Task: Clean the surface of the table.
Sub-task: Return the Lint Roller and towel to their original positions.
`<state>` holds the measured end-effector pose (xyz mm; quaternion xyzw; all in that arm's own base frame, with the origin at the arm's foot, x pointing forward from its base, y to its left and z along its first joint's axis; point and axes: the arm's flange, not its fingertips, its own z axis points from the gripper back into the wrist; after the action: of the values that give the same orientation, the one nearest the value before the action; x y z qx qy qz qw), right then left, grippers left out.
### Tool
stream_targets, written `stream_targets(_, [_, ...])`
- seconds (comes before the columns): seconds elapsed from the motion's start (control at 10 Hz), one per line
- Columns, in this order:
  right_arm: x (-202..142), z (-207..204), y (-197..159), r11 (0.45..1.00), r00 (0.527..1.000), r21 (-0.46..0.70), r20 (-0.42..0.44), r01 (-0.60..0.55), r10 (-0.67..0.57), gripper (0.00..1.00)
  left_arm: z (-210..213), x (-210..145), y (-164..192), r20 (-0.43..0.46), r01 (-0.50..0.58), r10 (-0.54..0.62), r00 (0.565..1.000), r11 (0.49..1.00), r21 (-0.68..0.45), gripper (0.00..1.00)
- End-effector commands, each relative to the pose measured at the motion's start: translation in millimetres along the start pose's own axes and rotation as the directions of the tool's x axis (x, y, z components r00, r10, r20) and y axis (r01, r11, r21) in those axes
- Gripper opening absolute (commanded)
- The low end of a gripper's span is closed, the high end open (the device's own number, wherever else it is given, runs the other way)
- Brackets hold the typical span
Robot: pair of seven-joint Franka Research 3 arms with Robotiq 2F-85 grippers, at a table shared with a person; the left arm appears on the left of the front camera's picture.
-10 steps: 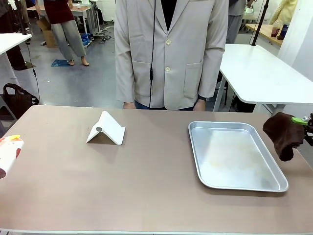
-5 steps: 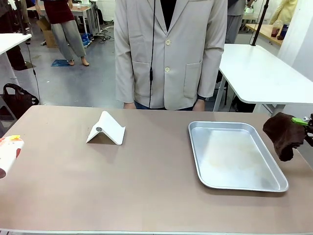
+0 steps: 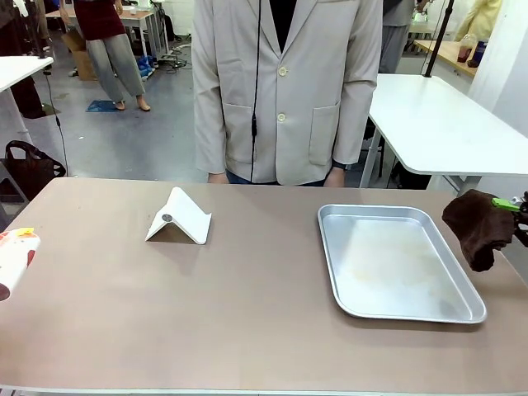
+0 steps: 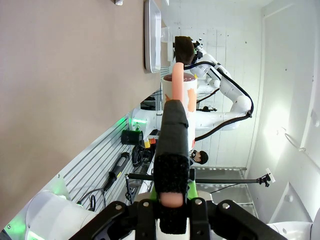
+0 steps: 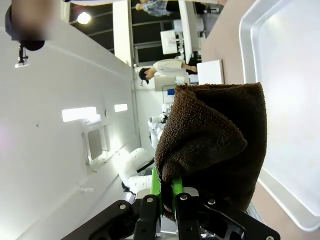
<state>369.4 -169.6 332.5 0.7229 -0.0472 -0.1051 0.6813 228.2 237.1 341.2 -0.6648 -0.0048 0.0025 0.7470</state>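
The taupe-brown table (image 3: 247, 313) spreads across the front view. At its right edge hangs a dark brown cloth (image 3: 477, 227), bunched and lifted off the top, with my right gripper (image 3: 508, 206) shut on it. The right wrist view shows the cloth (image 5: 210, 135) pinched between the green pads of the right gripper (image 5: 166, 189), beside the tray. At the table's left edge a white container with orange print (image 3: 15, 260) pokes in. My left gripper (image 4: 172, 107) is shut on this container (image 4: 186, 90) beside the table (image 4: 60, 75).
A shiny metal tray (image 3: 396, 262) lies on the right half of the table. A white folded stand (image 3: 177, 216) sits at the left of the middle. A person in a pale jacket (image 3: 285, 91) stands at the far edge. A white table (image 3: 437, 124) is behind on the right.
The hanging brown cloth has shifted very slightly. Nothing else has moved.
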Motion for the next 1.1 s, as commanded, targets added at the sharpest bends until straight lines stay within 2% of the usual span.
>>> stream_targets(0.0, [-0.1,-1.4,5.0,1.000,1.000,0.016,0.015,0.009,-0.009,0.10,-0.7,-1.6,-3.1,0.000,0.005,-0.005,1.000,1.000,-0.005,0.21])
stream_targets(0.3, [0.0,0.0,0.0,1.000,1.000,0.000,0.000,0.000,0.000,0.10,0.0,0.0,0.0,0.000,0.000,0.000,1.000,1.000,0.000,0.21])
stream_targets(0.4, [3.5,-20.9,11.9,0.999,0.999,-0.012,-0.030,-0.039,0.039,0.10,-8.2,9.4,-18.9,-0.017,0.024,-0.024,1.000,1.000,0.002,0.21])
stream_targets(0.5, [7.2,-50.3,30.0,0.995,0.993,-0.063,-0.085,-0.082,0.076,0.10,-23.3,24.5,-47.9,-0.039,-0.007,0.009,0.999,0.998,0.060,0.21])
stream_targets(0.6, [11.0,-86.4,48.0,0.984,0.984,-0.127,-0.147,-0.124,0.105,0.10,-41.6,39.8,-77.6,-0.070,-0.001,0.008,0.998,0.996,0.092,0.21])
stream_targets(0.8, [20.9,-157.2,69.1,0.962,0.973,-0.215,-0.188,-0.171,0.131,0.10,-93.0,77.9,-140.3,-0.202,0.011,0.032,0.979,0.977,0.211,0.21])
stream_targets(0.9, [22.1,-194.9,73.0,0.948,0.965,-0.259,-0.230,-0.187,0.127,0.10,-118.5,96.6,-167.1,-0.220,-0.020,0.086,0.972,0.957,0.288,0.21])
stream_targets(1.0, [15.1,-297.9,69.0,0.913,0.958,-0.355,-0.265,-0.202,0.109,0.10,-209.9,137.4,-235.4,-0.107,-0.030,0.100,0.989,0.851,0.524,0.21])
